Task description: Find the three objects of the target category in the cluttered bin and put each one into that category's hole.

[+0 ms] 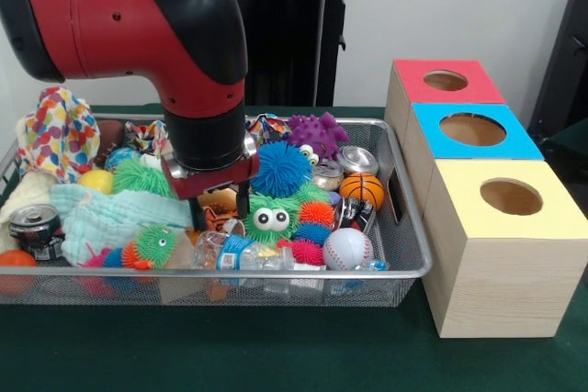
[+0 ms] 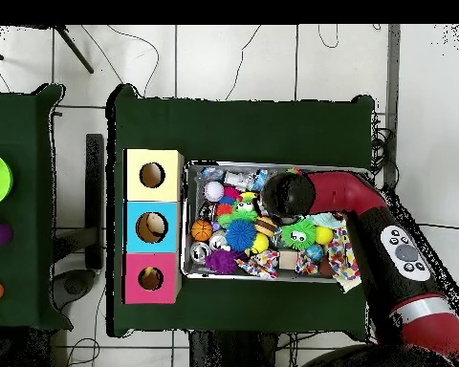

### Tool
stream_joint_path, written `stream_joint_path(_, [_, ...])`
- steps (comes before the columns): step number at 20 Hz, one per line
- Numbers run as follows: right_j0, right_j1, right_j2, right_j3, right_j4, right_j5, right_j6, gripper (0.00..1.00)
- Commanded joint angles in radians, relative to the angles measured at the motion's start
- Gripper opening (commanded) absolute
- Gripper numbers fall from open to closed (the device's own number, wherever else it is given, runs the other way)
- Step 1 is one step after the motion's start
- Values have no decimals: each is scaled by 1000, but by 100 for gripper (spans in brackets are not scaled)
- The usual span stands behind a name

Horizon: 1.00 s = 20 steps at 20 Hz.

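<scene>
Gripper point(image 1: 220, 211) low in bin point(image 1: 409, 268), fingers straddling orange tiger point(image 1: 219, 218); grip unclear, cannot tell. Blue spiky ball point(image 1: 280, 168) at 1 o'clock of it. Red box's hole point(image 1: 446, 81) at 2 o'clock, well apart.

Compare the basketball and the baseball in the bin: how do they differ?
The basketball is orange with black seams; the baseball is white with red stitching. The baseball lies nearer the bin's camera-side rim in the front view, the basketball behind it. Both are small toy balls at the boxes' end.
</scene>
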Motion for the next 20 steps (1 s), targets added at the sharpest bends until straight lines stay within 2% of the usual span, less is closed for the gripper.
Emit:
stream_joint_path(1, [3,46,-50,-25,-125,-52,-137,100])
stream_joint_path(8, [-9,58,-37,-26,-131,-62,-133,100])
stream_joint_path(9, [-16,62,-33,-20,-127,-68,-130,0])
stream_joint_path(20, [-44,79,-3,-4,-81,-48,-150,0])
